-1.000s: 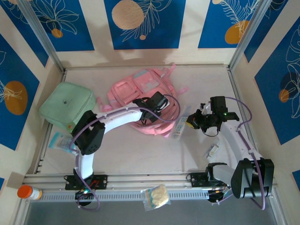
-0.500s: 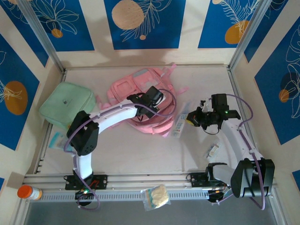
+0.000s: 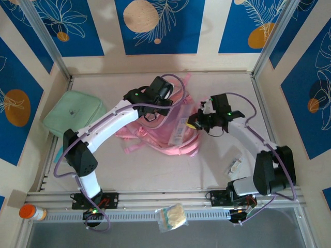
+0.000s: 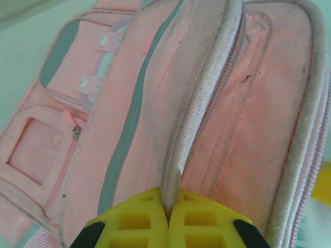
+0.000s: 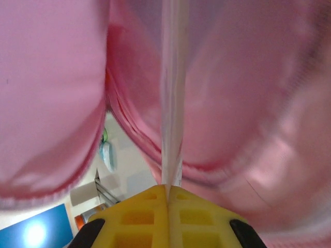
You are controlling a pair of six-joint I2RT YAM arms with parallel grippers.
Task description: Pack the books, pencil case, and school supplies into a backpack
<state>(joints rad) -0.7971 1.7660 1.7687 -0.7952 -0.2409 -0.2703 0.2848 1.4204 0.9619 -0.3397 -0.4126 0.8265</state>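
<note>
Backpack cut off at every left-wrist frame edge, just a pink blur in right wrist. Pale strip there unidentifiable. Left arm hides part of the backpack from above. White pieces too small to tell.

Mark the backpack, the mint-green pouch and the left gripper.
backpack [image 3: 160, 142]: top external view, near side fabric.
mint-green pouch [image 3: 72, 114]: top external view, middle of its face.
left gripper [image 4: 168, 209]: left wrist view, midway between its fingertips.

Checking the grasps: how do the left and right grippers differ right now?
The left gripper pinches the zip edge of the pink backpack; the right gripper pinches a flat white packet. The left gripper is at the backpack's far end; the right gripper at its right side. Both are shut.
</note>
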